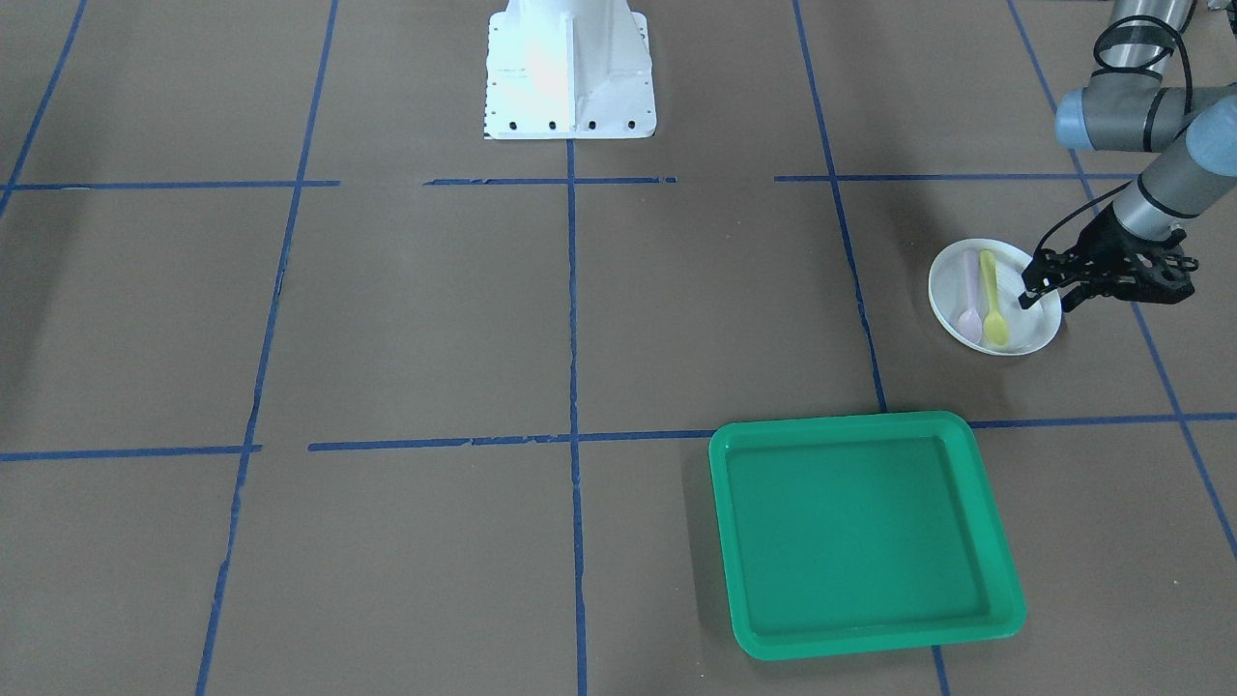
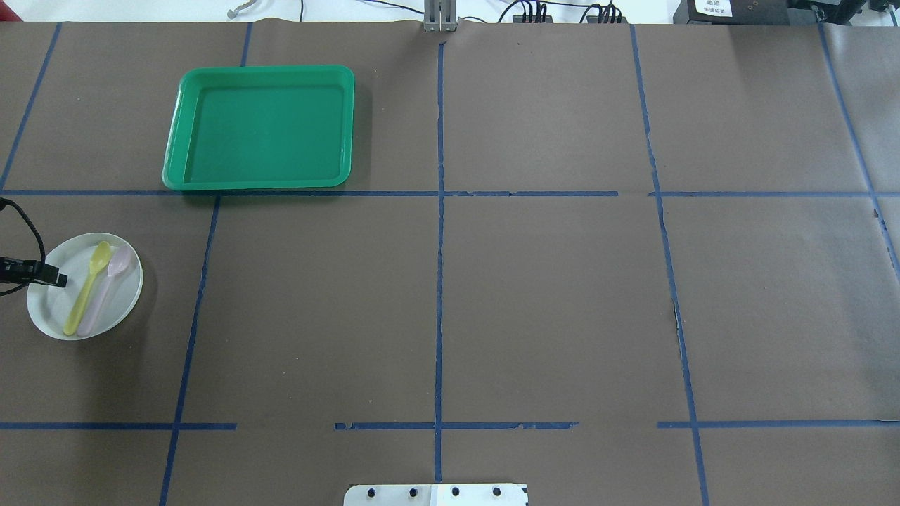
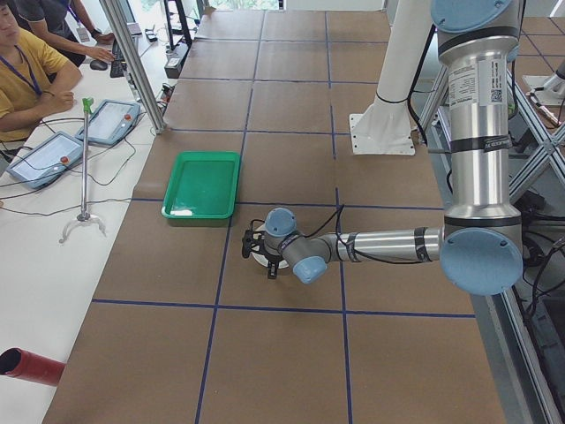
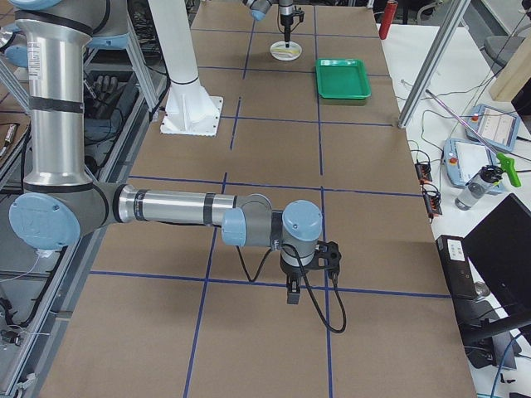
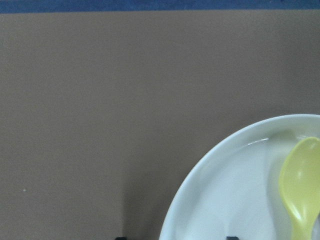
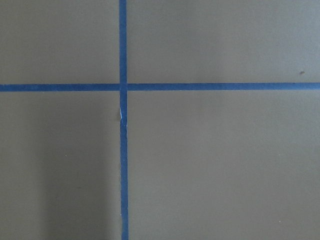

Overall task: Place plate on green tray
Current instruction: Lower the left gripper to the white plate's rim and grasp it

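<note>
The white plate (image 1: pixel 1005 329) lies on the brown table and holds a yellow spoon (image 1: pixel 992 295) and a pink spoon (image 1: pixel 970 300). In the overhead view the plate (image 2: pixel 53 309) is at the far left. My left gripper (image 1: pixel 1049 298) is open and low at the plate's outer edge, one finger over the plate and one outside the rim. The left wrist view shows the rim (image 5: pixel 200 175) between the two fingertips. The green tray (image 1: pixel 995 570) lies empty, away from the plate. It also shows in the overhead view (image 2: pixel 256 184). My right gripper (image 4: pixel 290 290) hangs over bare table far away. I cannot tell whether it is open.
The robot's white base (image 1: pixel 570 68) stands at mid-table. Blue tape lines (image 6: pixel 122 150) mark a grid on the brown cover. People sit at a side bench with tablets (image 3: pixel 44 159) beyond the tray's end of the table.
</note>
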{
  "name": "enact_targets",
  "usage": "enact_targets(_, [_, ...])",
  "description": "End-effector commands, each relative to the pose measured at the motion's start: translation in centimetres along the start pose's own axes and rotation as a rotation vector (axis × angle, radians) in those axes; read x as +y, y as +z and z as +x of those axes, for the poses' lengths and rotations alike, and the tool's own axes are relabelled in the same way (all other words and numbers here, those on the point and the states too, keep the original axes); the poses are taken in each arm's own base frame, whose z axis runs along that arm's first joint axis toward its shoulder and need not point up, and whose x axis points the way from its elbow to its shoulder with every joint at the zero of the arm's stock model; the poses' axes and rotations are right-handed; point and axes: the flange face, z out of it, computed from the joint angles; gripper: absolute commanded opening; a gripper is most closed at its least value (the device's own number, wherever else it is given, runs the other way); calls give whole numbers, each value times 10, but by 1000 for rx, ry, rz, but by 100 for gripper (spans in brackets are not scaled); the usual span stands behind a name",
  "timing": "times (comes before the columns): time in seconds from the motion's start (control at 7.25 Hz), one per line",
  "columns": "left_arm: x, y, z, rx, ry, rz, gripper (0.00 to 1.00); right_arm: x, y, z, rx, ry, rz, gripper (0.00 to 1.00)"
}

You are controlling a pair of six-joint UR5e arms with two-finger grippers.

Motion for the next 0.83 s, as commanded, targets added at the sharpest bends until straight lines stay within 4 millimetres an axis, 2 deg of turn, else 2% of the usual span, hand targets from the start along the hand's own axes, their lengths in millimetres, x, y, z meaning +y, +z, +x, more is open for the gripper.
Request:
enact_targets(0.0, [7,-4,8,68,2,-67,0,0,0,0,-1,0,0,100])
enact_targets(0.28, [1,-19,22,101,15,-55,0,0,0,0,-1,0,0,100])
enact_targets(0.41, [-10,-40,16,163,-12,-65,0,0,0,0,0,0,0,100])
enact_targets(0.55, [-29,-68,23,226,-11,-44,0,0,0,0,-1,0,0,100])
enact_targets(0.69, [-54,-83,40,276,-7,-42,0,0,0,0,0,0,0,100])
